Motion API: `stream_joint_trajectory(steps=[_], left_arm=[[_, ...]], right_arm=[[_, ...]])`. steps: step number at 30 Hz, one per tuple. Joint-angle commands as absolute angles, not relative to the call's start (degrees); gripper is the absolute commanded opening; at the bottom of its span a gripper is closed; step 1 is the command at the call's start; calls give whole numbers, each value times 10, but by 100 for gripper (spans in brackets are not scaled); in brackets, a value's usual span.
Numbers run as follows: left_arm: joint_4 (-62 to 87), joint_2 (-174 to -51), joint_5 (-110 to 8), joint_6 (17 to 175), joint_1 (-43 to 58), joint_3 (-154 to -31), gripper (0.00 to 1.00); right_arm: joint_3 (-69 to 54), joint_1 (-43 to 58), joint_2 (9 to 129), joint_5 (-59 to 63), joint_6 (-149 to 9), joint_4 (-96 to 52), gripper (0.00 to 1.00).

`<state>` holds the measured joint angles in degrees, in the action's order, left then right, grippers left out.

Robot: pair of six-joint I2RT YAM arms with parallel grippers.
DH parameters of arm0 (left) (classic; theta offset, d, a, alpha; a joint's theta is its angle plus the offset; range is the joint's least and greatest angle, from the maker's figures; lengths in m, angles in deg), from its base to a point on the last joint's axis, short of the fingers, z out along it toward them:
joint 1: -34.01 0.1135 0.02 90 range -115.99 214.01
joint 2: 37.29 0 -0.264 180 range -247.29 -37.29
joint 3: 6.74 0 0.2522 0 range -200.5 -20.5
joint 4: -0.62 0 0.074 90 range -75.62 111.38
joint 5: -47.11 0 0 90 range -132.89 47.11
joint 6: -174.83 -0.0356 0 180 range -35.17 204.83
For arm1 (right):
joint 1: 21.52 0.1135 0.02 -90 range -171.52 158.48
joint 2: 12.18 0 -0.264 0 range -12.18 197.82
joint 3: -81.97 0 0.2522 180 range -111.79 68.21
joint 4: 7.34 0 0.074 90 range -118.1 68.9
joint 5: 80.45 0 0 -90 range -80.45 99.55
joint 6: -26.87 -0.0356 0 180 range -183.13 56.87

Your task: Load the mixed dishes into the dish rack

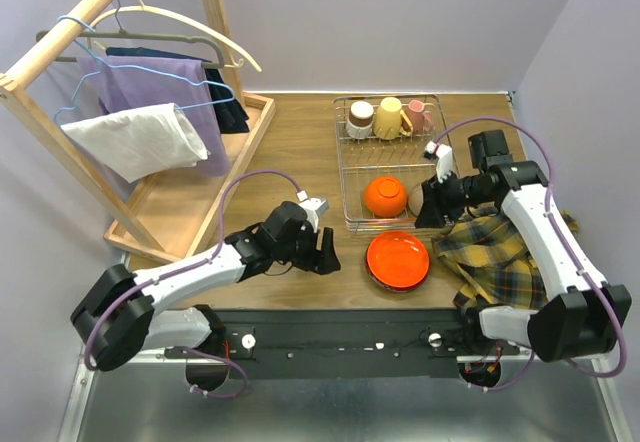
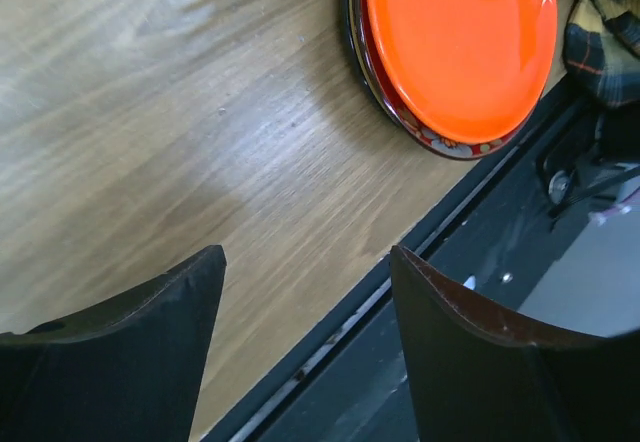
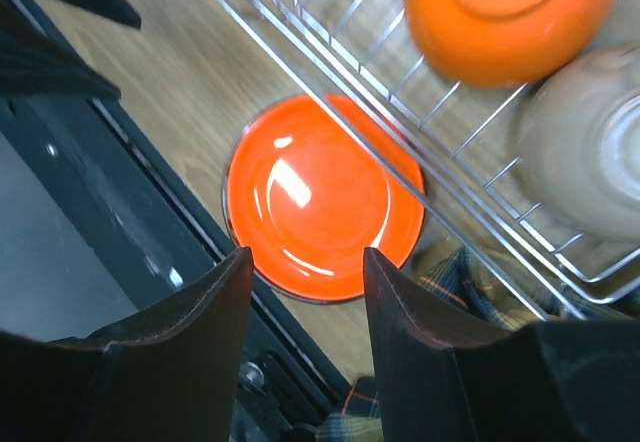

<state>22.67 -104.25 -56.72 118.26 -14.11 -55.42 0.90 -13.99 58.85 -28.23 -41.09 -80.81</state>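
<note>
Orange plate is noted outside the dish rack, just beside its near wall and close to the table edge; left gripper and right gripper are both spread, empty; risk judged: the glossy rim could be lost from the fingers, or the plate pushed off the edge.

Table bears dish rack, plate, cloth, tray

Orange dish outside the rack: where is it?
The orange dish sits on the table right of centre in the top view, at the rack's near edge, left of the cloth.
</note>
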Motion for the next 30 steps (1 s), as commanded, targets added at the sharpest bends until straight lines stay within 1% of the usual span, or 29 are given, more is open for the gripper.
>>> stream_joint_trajectory(steps=[1,3,5,9,12,16,22,24,27,30], left_arm=[[122,-1087,-600,1279,-144,-557,80],[108,-1104,-601,1298,-144,-570,83],[103,-1127,-596,1312,-144,-575,85],[87,-1160,-590,1360,-146,-583,85],[67,-1188,-584,1381,-152,-590,83],[44,-1219,-579,1400,-175,-599,78],[49,-1260,-556,1415,-200,-627,73],[85,-1272,-528,1429,-205,-643,71],[140,-1291,-487,1463,-205,-661,63],[160,-1304,-479,1480,-205,-669,59]], right_arm=[[36,-142,650,-277,-319,-839,54],[38,-144,660,-289,-293,-849,52],[53,-144,647,-277,-303,-814,52],[67,-144,635,-287,-316,-787,52],[69,-144,635,-273,-328,-777,52],[82,-143,610,-265,-354,-745,52],[92,-143,585,-259,-376,-716,53],[93,-144,578,-254,-382,-710,53],[96,-144,566,-250,-386,-708,53],[92,-143,555,-245,-384,-712,53]])
